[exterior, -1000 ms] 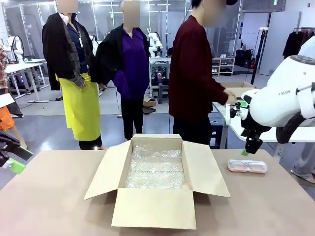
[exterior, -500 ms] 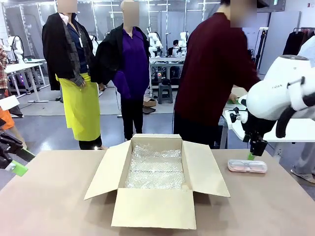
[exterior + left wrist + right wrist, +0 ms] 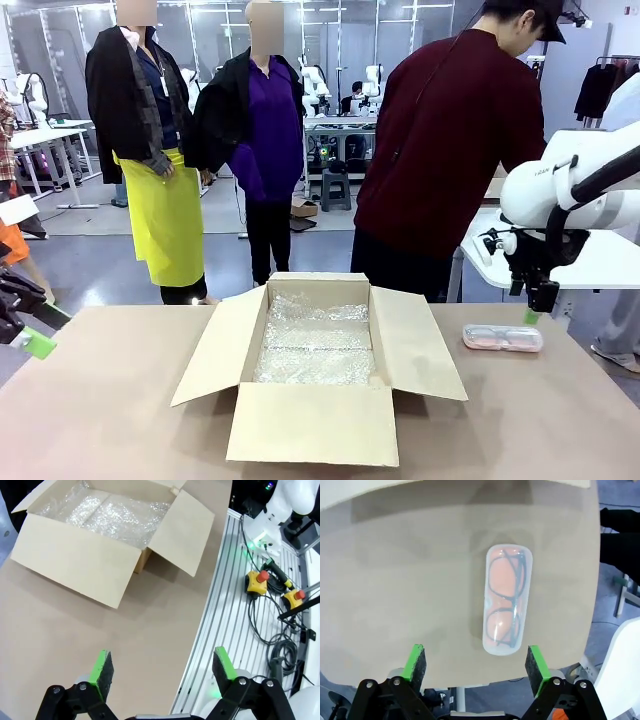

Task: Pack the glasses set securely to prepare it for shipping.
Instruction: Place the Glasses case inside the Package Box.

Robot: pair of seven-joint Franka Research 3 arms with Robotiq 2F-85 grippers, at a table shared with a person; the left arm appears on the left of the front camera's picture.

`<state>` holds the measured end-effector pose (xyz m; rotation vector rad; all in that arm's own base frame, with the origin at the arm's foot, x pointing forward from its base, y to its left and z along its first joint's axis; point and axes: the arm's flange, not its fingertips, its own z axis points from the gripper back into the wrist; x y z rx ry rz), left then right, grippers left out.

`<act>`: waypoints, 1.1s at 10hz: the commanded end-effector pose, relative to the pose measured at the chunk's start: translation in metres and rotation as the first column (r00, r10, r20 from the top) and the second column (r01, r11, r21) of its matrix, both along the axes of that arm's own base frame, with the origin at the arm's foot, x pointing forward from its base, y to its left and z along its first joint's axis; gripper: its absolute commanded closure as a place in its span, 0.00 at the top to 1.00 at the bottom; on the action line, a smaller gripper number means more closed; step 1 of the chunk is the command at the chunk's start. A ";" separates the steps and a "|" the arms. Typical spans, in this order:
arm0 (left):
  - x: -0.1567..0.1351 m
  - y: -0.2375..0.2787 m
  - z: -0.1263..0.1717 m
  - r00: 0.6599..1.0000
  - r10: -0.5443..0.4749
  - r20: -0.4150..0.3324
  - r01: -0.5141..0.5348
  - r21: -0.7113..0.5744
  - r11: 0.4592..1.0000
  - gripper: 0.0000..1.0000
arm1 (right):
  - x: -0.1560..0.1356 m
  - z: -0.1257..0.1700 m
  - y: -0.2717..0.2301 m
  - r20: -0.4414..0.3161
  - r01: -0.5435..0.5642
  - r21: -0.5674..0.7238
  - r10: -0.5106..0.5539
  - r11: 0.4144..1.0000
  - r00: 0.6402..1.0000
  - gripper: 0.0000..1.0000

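One pale pink translucent case of the glasses set (image 3: 502, 338) lies flat on the table, right of the box, with dark spectacles showing inside (image 3: 506, 600). My right gripper (image 3: 533, 308) hangs just above the case's right end; in the right wrist view it (image 3: 476, 664) stands open, with the case lying ahead of the fingers. Out past the table's left edge my left gripper (image 3: 30, 335) is open too, nothing between its green pads (image 3: 163, 666).
An open cardboard box (image 3: 313, 420) lined with bubble wrap (image 3: 315, 345) stands mid-table, flaps spread (image 3: 75, 555). A person in a dark red top (image 3: 450, 160) stands behind the far edge, turned toward a white table at the back right. Cables and stop buttons (image 3: 257, 580) lie beside the table.
My right gripper has slid to the right, from over the case's middle to its right end. The person has shifted right and turned away. The left arm has stayed put.
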<state>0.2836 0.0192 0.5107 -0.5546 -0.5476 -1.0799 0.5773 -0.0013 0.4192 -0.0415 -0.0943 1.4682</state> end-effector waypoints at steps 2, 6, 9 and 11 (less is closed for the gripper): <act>0.000 0.001 0.003 1.000 -0.024 0.004 0.024 -0.019 1.000 1.00 | 0.021 -0.032 -0.013 -0.057 -0.038 0.047 0.041 0.998 0.998 1.00; 0.000 0.001 0.003 1.000 -0.024 0.004 0.024 -0.019 1.000 1.00 | 0.037 -0.069 -0.020 -0.054 -0.066 0.096 0.071 0.993 0.996 1.00; 0.000 0.001 0.003 1.000 -0.024 0.004 0.024 -0.019 1.000 1.00 | 0.050 -0.084 -0.016 -0.066 -0.023 0.077 0.028 0.997 0.997 1.00; 0.000 0.001 0.003 1.000 -0.024 0.004 0.024 -0.019 1.000 1.00 | 0.055 -0.092 -0.011 -0.074 -0.034 0.084 0.040 0.996 0.996 1.00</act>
